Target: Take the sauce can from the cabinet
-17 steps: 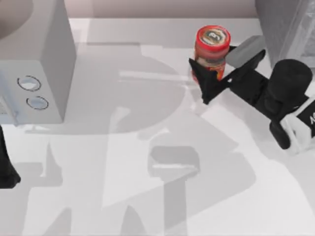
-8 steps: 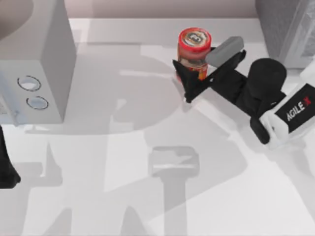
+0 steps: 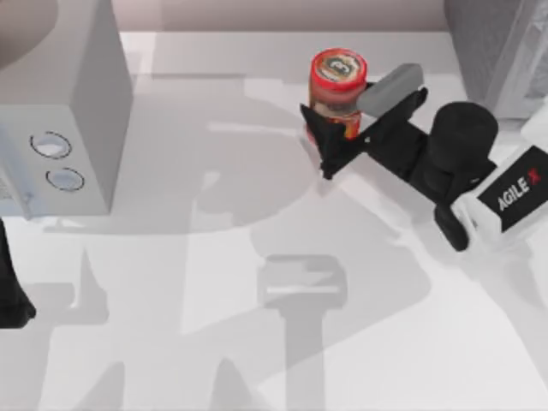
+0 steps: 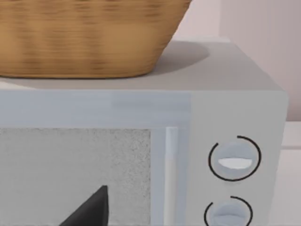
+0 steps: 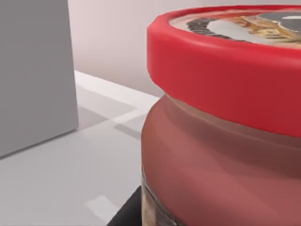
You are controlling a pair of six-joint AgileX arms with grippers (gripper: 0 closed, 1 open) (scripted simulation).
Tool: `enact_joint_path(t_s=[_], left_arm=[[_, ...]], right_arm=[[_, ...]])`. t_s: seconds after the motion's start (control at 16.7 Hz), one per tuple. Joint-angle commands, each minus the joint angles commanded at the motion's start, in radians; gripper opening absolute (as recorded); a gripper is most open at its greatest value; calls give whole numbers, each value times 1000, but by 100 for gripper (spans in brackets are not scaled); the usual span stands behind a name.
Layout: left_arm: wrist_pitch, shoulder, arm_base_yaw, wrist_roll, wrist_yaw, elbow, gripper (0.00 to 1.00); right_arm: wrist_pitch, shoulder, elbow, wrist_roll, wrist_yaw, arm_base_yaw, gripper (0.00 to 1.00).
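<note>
The right claw (image 3: 334, 141) is closed around the upright sauce can (image 3: 337, 86), holding it clear of the cabinet (image 3: 501, 51) at far right.

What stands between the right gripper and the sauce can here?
Nothing visible. The right gripper is shut on the sauce can, which stands upright out on the table, apart from the cabinet. The left gripper is parked at the table's left edge.

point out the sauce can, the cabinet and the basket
sauce can (image 3: 338, 67): top view, its round labelled lid
cabinet (image 3: 501, 43): top view, its dark speckled side
basket (image 4: 84, 42): left wrist view, its woven wall
</note>
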Motion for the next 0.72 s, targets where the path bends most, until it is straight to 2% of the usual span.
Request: enact_joint_path(t_s=[0.42, 0.72], left_arm=[[0, 0, 0, 0, 0, 0, 100], [0, 0, 0, 0, 0, 0, 100]], right_arm=[[0, 0, 0, 0, 0, 0, 98], [0, 0, 0, 0, 0, 0, 100]])
